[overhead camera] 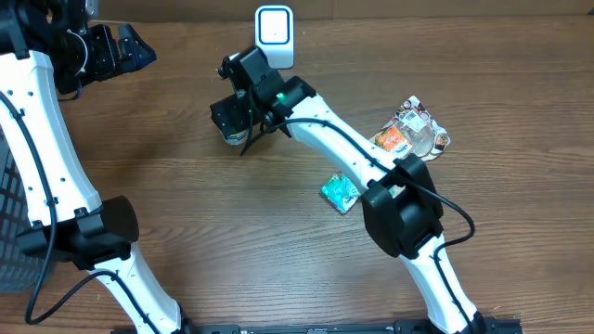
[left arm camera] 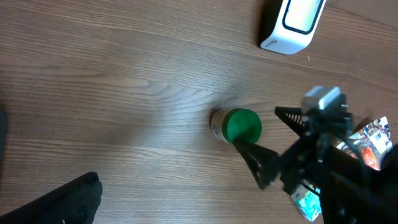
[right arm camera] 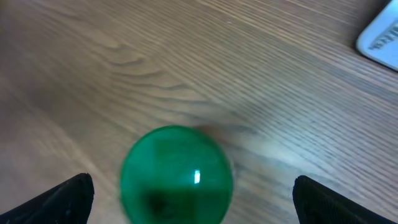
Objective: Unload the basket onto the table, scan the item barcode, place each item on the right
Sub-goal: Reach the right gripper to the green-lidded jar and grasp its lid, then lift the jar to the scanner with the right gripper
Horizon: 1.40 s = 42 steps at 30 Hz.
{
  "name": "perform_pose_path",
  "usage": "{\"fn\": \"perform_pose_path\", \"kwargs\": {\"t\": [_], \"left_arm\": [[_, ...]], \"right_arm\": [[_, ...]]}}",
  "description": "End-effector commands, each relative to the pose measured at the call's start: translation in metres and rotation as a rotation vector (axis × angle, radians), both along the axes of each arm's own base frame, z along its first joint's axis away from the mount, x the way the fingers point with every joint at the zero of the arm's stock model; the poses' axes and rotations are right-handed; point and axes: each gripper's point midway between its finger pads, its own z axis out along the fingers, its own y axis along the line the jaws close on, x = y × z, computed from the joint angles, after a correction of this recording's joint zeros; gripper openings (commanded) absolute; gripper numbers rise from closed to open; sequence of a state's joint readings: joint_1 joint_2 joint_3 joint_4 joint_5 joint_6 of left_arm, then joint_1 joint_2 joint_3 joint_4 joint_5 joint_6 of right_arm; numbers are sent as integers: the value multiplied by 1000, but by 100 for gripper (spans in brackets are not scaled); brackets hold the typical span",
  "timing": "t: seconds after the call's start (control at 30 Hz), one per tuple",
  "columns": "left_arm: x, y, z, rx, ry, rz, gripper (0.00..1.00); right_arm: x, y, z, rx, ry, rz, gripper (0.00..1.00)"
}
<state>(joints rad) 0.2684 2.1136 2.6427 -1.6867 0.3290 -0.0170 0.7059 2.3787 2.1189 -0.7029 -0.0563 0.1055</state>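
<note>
Green-lidded small round jar (left arm camera: 236,124) stands upright on the brown wooden table (left arm camera: 124,74), directly beneath the right gripper (right arm camera: 186,198), jaws spread wide and empty. Pickup seems underway; next it should descend, pinch the jar, and carry it to the white boxy scanner (overhead camera: 275,35) at one o'clock.

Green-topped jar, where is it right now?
In the right wrist view, the green-topped jar sits on the table under the right arm's open fingers; overhead, it is near the white scanner.

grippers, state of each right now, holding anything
left gripper: open, holding nothing
right gripper: open, at the green-capped container, not closed on it
</note>
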Motion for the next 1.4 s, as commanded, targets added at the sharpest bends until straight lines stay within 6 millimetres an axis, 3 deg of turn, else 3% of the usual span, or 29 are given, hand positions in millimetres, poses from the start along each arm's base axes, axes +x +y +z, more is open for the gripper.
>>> {"fn": "perform_pose_path", "kwargs": {"t": [0.0,0.3,0.37,0.5,0.63,0.77,0.93,1.17,1.37], "left_arm": [[0,-3,0,1,-1,-9,100],[1,-12,0,1,-1,-31,100],[1,-12,0,1,-1,-29,99],[1,-12,0,1,-1,-29,100],[1,-12,0,1,-1,-29,100],[1,-12,0,1,-1,-29,100],[1,-12,0,0,-1,-29,100],[1,-12,0,1,-1,-29,99],[1,-12,0,1,-1,-29,99]], "right_arm": [[8,5,-8,-52,-74,-12,100],[18,14,-27,-34,-97,-12,95],[16,15,-28,-34,-91,-8,87],[10,13,-33,-49,-63,0,80],[0,4,-43,-94,-13,3,60],[-7,-3,-38,-117,13,4,54],[-21,-10,6,-96,20,17,53],[-63,-16,100,110,108,148,53],[-88,-24,142,319,228,309,52]]}}
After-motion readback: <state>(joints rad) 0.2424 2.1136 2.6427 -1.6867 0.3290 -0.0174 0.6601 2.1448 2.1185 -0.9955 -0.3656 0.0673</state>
